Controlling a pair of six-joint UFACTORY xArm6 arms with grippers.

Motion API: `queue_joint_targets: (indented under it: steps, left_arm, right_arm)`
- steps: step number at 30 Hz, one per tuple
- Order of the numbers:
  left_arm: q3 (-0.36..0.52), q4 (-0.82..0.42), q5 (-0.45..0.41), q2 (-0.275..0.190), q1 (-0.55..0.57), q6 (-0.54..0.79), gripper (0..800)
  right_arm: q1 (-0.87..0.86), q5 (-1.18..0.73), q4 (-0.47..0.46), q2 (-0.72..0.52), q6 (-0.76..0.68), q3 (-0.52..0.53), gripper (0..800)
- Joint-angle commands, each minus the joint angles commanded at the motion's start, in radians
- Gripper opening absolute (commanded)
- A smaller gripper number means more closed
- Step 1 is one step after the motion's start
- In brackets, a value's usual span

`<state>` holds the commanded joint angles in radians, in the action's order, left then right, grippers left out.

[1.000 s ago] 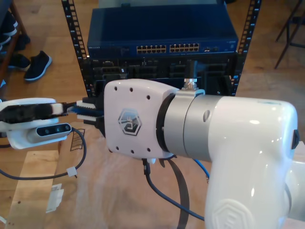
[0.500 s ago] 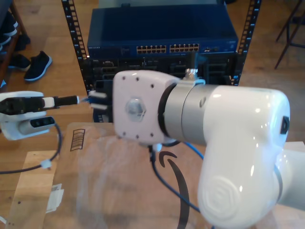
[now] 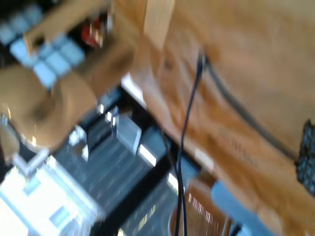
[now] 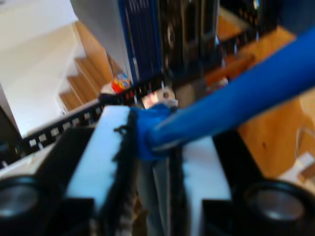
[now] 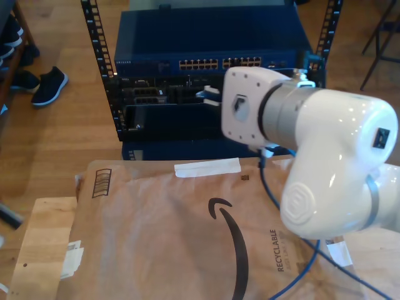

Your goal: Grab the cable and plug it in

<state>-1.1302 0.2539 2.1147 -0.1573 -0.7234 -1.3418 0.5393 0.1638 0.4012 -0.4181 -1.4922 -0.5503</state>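
While clamped on the cable (image 4: 236, 103), my second pincer (image 4: 160, 162); first pincer open.

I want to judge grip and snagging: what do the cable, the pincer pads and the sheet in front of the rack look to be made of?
The cable looks like smooth blue plastic sheathing with a soft sheen. My second pincer has pale pads, seemingly matte rubber or foam; blur leaves it open. The sheet is creased brown kraft paper, printed black and marked recyclable.
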Motion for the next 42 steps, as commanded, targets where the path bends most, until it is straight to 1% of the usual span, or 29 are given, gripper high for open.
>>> queue_joint_targets:
  steps: [1,2,4,7,10,11,12,14,16,19,21,23,25,28,29,30,32,33,34,35,38,40,42]
  left_arm:
    - [0.028,-0.031,-0.009,-0.025,-0.025,0.068,800]
    - [0.063,-0.054,-0.025,-0.060,-0.052,0.141,800]
    - [0.164,-0.095,-0.064,-0.133,-0.103,0.284,800]
    - [0.338,-0.244,-0.132,-0.273,-0.175,0.448,800]
    - [0.511,-0.347,-0.269,-0.417,-0.247,0.585,800]
    - [0.568,-0.364,-0.319,-0.448,-0.285,0.629,800]
    - [0.615,-0.377,-0.365,-0.459,-0.334,0.672,800]
    - [0.687,-0.396,-0.440,-0.459,-0.454,0.764,800]
    - [0.732,-0.397,-0.522,-0.459,-0.552,0.859,800]
    - [0.807,-0.397,-0.641,-0.460,-0.678,0.970,800]
    - [0.844,-0.397,-0.713,-0.456,-0.744,1.013,800]
    - [0.882,-0.397,-0.779,-0.460,-0.776,1.042,800]
    - [0.881,-0.397,-0.790,-0.460,-0.822,1.082,800]
    - [0.893,-0.394,-0.802,-0.459,-0.901,1.180,800]
    - [0.911,-0.396,-0.827,-0.456,-0.916,1.197,800]
    - [0.944,-0.396,-0.872,-0.457,-0.922,1.201,800]
    - [1.013,-0.397,-0.988,-0.459,-0.927,1.204,800]
    - [1.023,-0.396,-1.028,-0.459,-0.930,1.211,800]
    - [1.025,-0.394,-1.033,-0.457,-0.936,1.218,800]
    - [1.028,-0.393,-1.034,-0.454,-0.942,1.224,800]
    - [1.040,-0.388,-1.053,-0.448,-0.945,1.238,800]
    - [1.046,-0.387,-1.063,-0.442,-0.947,1.264,800]
    - [1.069,-0.377,-1.103,-0.433,-0.950,1.290,800]
  right_arm:
    - [-0.026,0.009,-0.025,0.000,0.000,0.009,0]
    - [-0.049,0.018,-0.038,0.000,0.000,0.014,0]
    - [-0.081,0.031,-0.043,0.000,0.000,0.012,0]
    - [-0.107,0.032,-0.044,0.000,0.002,0.012,0]
    - [-0.137,0.038,-0.044,0.000,0.002,0.012,0]
    - [-0.141,0.051,-0.046,0.000,0.003,0.014,0]
    - [-0.144,0.061,-0.046,0.000,0.005,0.015,0]
    - [-0.155,0.075,-0.046,-0.003,0.005,0.029,0]
    - [-0.160,0.101,-0.046,-0.009,0.005,0.049,0]
    - [-0.160,0.187,-0.043,-0.020,0.005,0.115,0]
    - [-0.160,0.249,-0.038,-0.037,0.005,0.169,0]
    - [-0.160,0.308,-0.037,-0.037,0.005,0.216,0]
    - [-0.160,0.393,-0.035,-0.037,0.006,0.262,0]
    - [-0.160,0.520,-0.009,-0.038,0.028,0.318,0]
    - [-0.158,0.571,0.014,-0.037,0.066,0.328,0]
    - [-0.157,0.629,0.060,-0.037,0.118,0.336,0]
    - [-0.137,0.755,0.193,-0.025,0.261,0.342,0]
    - [-0.106,0.819,0.253,-0.002,0.342,0.341,0]
    - [-0.052,0.875,0.301,0.037,0.408,0.333,0]
    - [0.015,0.925,0.344,0.084,0.440,0.318,0]
    - [0.133,1.065,0.443,0.227,0.477,0.262,0]
    - [0.206,1.109,0.503,0.287,0.503,0.229,0]
    - [0.267,1.129,0.568,0.347,0.506,0.192,0]
